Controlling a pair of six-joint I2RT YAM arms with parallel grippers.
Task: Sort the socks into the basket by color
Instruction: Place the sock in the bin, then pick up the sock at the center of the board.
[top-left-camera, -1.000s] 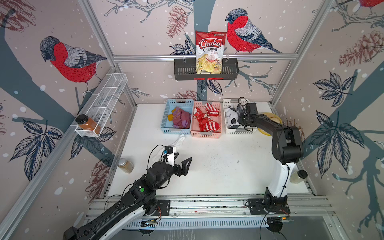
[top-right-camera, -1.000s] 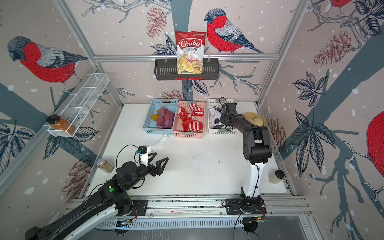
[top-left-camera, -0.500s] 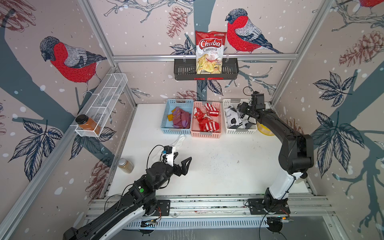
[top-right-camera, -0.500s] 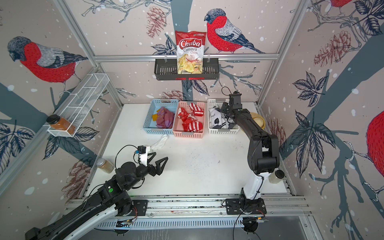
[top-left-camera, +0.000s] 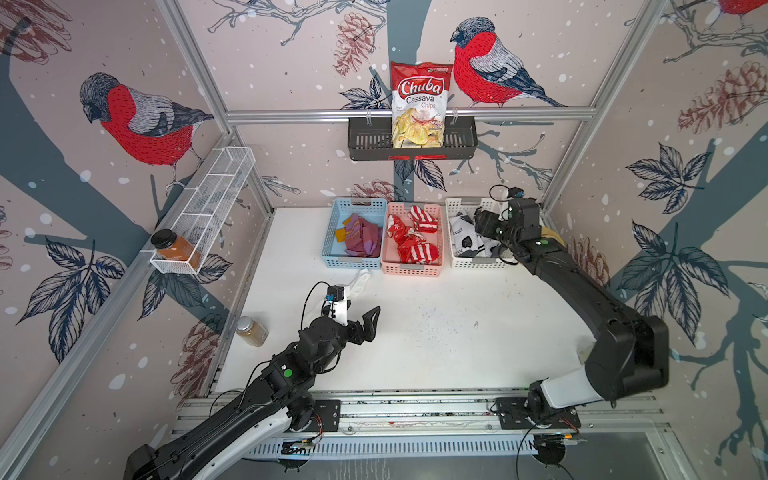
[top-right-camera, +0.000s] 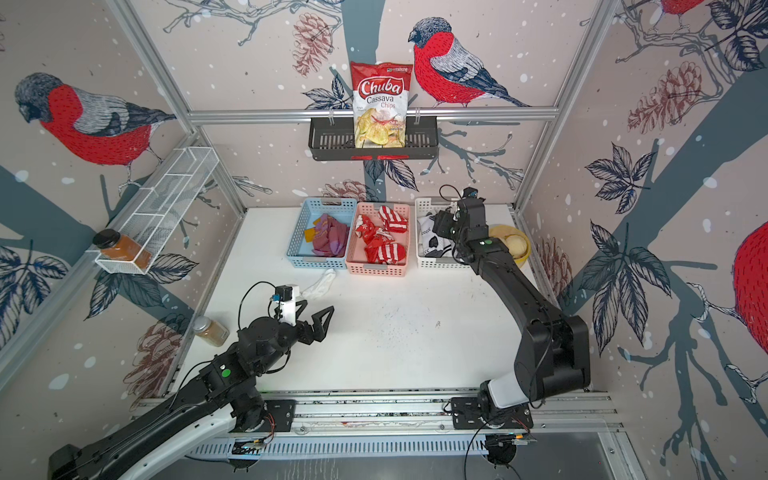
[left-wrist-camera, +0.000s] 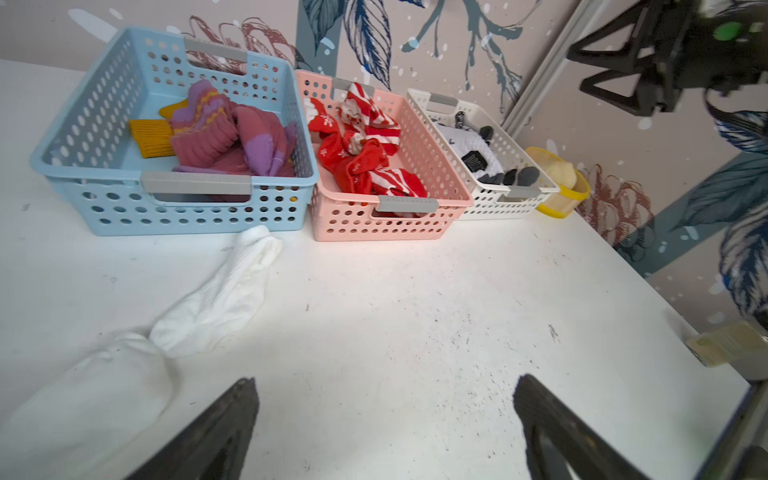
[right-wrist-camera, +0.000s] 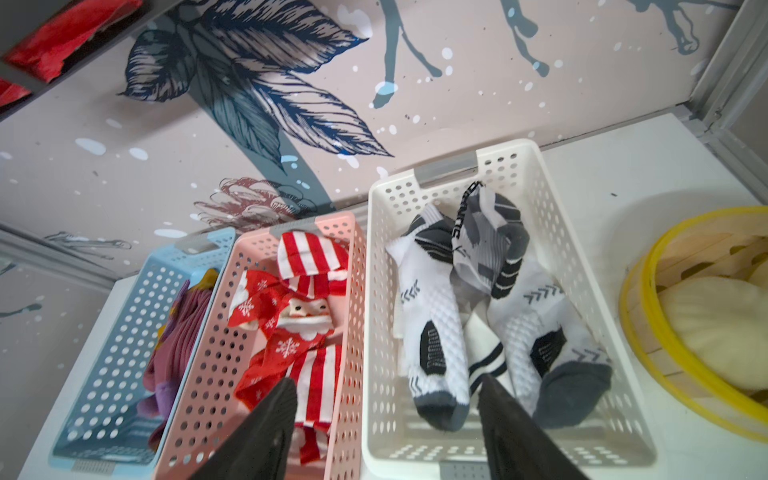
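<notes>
Three baskets stand in a row at the back. The blue basket (top-left-camera: 330, 237) holds maroon-purple socks (top-left-camera: 363, 239). Red-and-white socks (top-left-camera: 411, 245) fill the pink basket (top-left-camera: 411, 269). White socks with grey and black patches (right-wrist-camera: 440, 316) lie in the white basket (top-left-camera: 478, 262). My right gripper (right-wrist-camera: 387, 378) hangs open and empty above the white basket. A plain white sock (left-wrist-camera: 224, 299) lies on the table in front of the blue basket, with more white sock fabric (left-wrist-camera: 83, 399) beside it. Just right of that fabric, my left gripper (left-wrist-camera: 386, 378) hovers wide open over bare table.
A yellow-rimmed bowl (top-left-camera: 552, 239) sits right of the white basket, close to the right arm. A small jar (top-left-camera: 251, 331) stands at the table's left edge. On the walls hang a wire shelf with an orange jar (top-left-camera: 174, 249) and a black rack with a chips bag (top-left-camera: 417, 108).
My right gripper has opened and lifted up out of the white basket, letting go of a sock there. The left arm has stayed still.
</notes>
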